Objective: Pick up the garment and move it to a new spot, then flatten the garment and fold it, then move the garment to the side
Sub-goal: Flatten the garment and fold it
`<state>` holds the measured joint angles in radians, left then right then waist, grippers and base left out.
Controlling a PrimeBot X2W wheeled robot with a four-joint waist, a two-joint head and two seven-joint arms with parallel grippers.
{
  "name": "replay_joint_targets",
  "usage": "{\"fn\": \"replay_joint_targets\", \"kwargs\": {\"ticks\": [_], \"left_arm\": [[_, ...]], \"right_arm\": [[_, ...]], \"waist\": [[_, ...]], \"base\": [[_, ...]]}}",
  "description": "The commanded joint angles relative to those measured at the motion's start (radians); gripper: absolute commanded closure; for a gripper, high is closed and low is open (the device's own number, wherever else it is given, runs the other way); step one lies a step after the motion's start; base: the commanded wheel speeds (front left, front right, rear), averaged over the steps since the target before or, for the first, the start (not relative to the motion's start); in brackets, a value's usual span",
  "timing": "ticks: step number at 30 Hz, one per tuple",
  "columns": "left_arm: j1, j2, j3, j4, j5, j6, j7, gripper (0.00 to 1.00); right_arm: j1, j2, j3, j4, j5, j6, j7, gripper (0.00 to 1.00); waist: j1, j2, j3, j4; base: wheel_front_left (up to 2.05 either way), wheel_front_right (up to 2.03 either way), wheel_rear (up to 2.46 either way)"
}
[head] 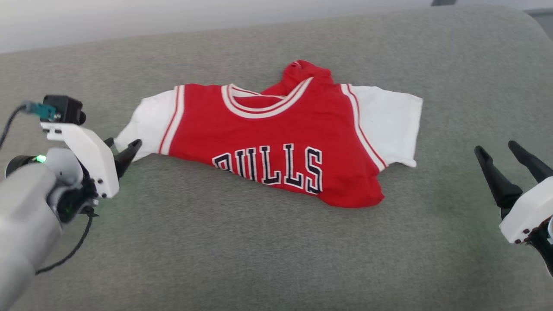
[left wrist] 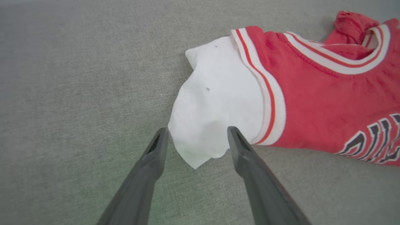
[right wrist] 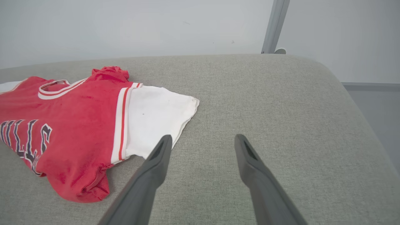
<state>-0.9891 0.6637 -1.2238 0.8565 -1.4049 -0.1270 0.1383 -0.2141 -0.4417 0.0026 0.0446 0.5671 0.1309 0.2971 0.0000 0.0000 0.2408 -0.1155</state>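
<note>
Far left, the left gripper (head: 124,144) sits low over the grey cushion (head: 259,259), jaws apart, nothing pinched. Its tips point at the white sleeve (head: 147,125) on the robot's left. In the left wrist view the left gripper (left wrist: 197,129) has that sleeve's (left wrist: 215,100) cuff corner lying loose btwn its two dark fingers (left wrist: 247,162), one tip at either side. Can't tell if the tips touch the cloth.

Mid-cushion lies the garment (head: 281,129), front up, sleeves spread L and R. Red body w/ "BULLS" lettering and the striped collar toward the far side. The near edge is bunched under, and a red lump of cloth sticks up behind the collar.

Further right, the other white sleeve (head: 389,125) lies flat, then bare cushion, then the right gripper (head: 494,147) at lower right. Its jaws are wide and empty, well apart from that sleeve. In the right wrist view the right gripper (right wrist: 203,137) frames only cushion, w/ the garment (right wrist: 78,118) off to the left of its fingers, one tip lining up w/ the sleeve hem. Behind are a pale wall (right wrist: 125,25) and a grey post (right wrist: 275,28).
</note>
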Motion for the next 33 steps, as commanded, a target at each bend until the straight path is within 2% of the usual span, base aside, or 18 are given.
{"fn": "replay_joint_targets", "kwargs": {"ticks": [1, 5, 7, 10, 12, 15, 17, 19, 20, 25, 28, 30, 33], "left_arm": [[0.029, 0.004, -0.002, -0.011, 0.029, -0.003, -0.066, 0.0], [0.107, -0.019, 0.015, -0.049, 0.048, 0.0, -0.257, 0.0], [0.148, -0.033, 0.023, -0.067, 0.068, 0.018, -0.349, 0.0], [0.227, -0.061, 0.063, -0.108, 0.098, 0.055, -0.4, 0.0], [0.257, -0.077, 0.167, -0.169, 0.165, 0.097, -0.404, 0.0], [0.409, -0.121, 0.353, -0.305, 0.306, 0.155, -0.404, 0.0], [0.5, -0.158, 0.485, -0.411, 0.41, 0.171, -0.405, 0.0], [0.592, -0.208, 0.598, -0.504, 0.503, 0.168, -0.404, 0.0], [0.592, -0.208, 0.598, -0.504, 0.503, 0.168, -0.404, 0.0], [0.751, -0.326, 0.769, -0.65, 0.74, 0.155, -0.405, 0.0], [0.797, -0.388, 0.839, -0.71, 0.85, 0.141, -0.405, 0.0], [0.823, -0.428, 0.868, -0.735, 0.9, 0.117, -0.405, 0.0], [0.835, -0.475, 0.903, -0.753, 0.955, 0.081, -0.405, 0.0]], "right_arm": [[0.013, -0.007, 0.014, 0.003, -0.016, 0.0, 0.01, 0.0], [0.014, -0.024, 0.05, 0.01, -0.021, 0.0, 0.03, 0.0], [0.005, -0.031, 0.07, 0.019, -0.009, 0.0, 0.051, 0.0], [-0.009, -0.061, 0.095, 0.04, -0.002, 0.0, 0.077, 0.0], [-0.021, -0.086, 0.109, 0.053, 0.005, 0.0, 0.099, 0.0], [-0.051, -0.14, 0.135, 0.076, 0.016, 0.0, 0.134, 0.0], [-0.076, -0.18, 0.163, 0.093, 0.03, 0.0, 0.161, 0.0], [-0.109, -0.224, 0.177, 0.124, 0.043, 0.0, 0.186, 0.0], [-0.109, -0.224, 0.177, 0.124, 0.043, 0.0, 0.186, 0.0], [-0.215, -0.315, 0.242, 0.203, 0.091, 0.0, 0.237, 0.0], [-0.28, -0.363, 0.295, 0.248, 0.135, 0.0, 0.274, 0.0], [-0.315, -0.406, 0.342, 0.277, 0.177, -0.001, 0.314, 0.0], [-0.379, -0.48, 0.408, 0.302, 0.18, 0.0, 0.336, 0.0]], "waist": [[0.0, 0.0, -0.012, 0.023], [0.0, 0.0, -0.027, 0.068], [0.0, 0.0, -0.033, 0.093], [0.0, 0.0, -0.042, 0.137], [0.0, 0.0, -0.043, 0.173], [0.0, 0.0, -0.039, 0.224], [0.0, 0.0, -0.035, 0.258], [0.0, 0.0, -0.029, 0.292], [0.0, 0.0, -0.029, 0.292], [0.0, 0.0, 0.001, 0.365], [0.0, 0.0, 0.028, 0.398], [0.0, 0.0, 0.049, 0.423], [0.0, 0.0, 0.081, 0.453]], "base": [[0.0, 0.0, 0.0], [0.0, 0.0, 0.0], [0.0, 0.0, 0.0], [0.0, 0.0, 0.0], [0.0, 0.0, 0.0], [0.0, 0.0, 0.0], [0.0, 0.0, 0.0], [0.0, 0.0, 0.0], [0.0, 0.0, 0.0], [0.0, 0.0, 0.0], [0.0, 0.0, 0.0], [0.0, 0.0, 0.0], [0.0, 0.0, 0.0]]}}
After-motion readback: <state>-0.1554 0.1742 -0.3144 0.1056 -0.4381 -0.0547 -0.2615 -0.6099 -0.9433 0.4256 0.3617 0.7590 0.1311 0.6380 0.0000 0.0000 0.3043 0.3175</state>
